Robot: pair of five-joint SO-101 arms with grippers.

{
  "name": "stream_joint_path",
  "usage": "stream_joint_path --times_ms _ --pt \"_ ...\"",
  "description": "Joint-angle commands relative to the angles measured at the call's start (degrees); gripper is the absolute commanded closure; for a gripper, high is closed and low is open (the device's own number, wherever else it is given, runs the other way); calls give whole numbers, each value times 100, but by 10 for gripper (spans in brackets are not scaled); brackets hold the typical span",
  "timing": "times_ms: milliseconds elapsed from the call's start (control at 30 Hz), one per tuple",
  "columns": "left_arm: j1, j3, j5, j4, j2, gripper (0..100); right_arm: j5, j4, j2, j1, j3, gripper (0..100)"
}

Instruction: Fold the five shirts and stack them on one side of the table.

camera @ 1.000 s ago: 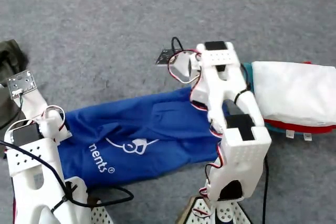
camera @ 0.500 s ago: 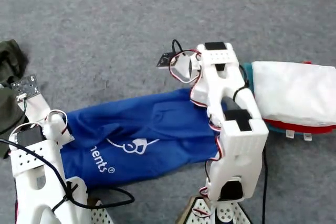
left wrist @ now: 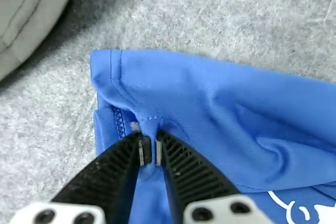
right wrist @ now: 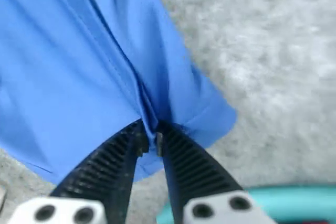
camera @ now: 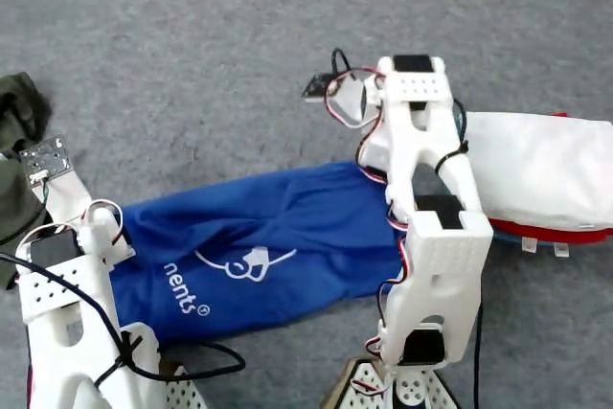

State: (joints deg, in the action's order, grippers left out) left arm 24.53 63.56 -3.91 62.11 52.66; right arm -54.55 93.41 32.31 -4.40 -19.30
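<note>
Pinching the blue shirt [camera: 287, 222] at both ends, your left gripper [left wrist: 148, 149] and right gripper [right wrist: 151, 139] are closed on its fabric, which lies between them. Just beyond the right gripper sits the folded stack [camera: 536, 165]. Beside the left one lies a green shirt [camera: 17, 107].

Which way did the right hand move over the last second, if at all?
Yes. The right hand, shut on the blue shirt, shifted toward the folded stack and the far edge of the table, drawing the shirt flatter.
</note>
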Motion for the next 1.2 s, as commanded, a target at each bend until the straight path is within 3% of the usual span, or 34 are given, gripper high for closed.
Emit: stream_joint_path --times_ms 0,200,667,900,1167 --pt "-9 -563 35 -18 92 982 237 527 -48 154 -998 981" --pt "-62 -1468 35 545 92 982 501 897 -312 198 -2176 981" --pt "-53 -3086 35 738 40 982 747 756 -3591 -40 -2026 980" --pt "-62 -4149 44 800 84 982 1714 -343 -5525 -84 -2026 983" --pt "-79 -6374 44 2092 31 982 1987 -1802 -6818 -48 -2018 994"
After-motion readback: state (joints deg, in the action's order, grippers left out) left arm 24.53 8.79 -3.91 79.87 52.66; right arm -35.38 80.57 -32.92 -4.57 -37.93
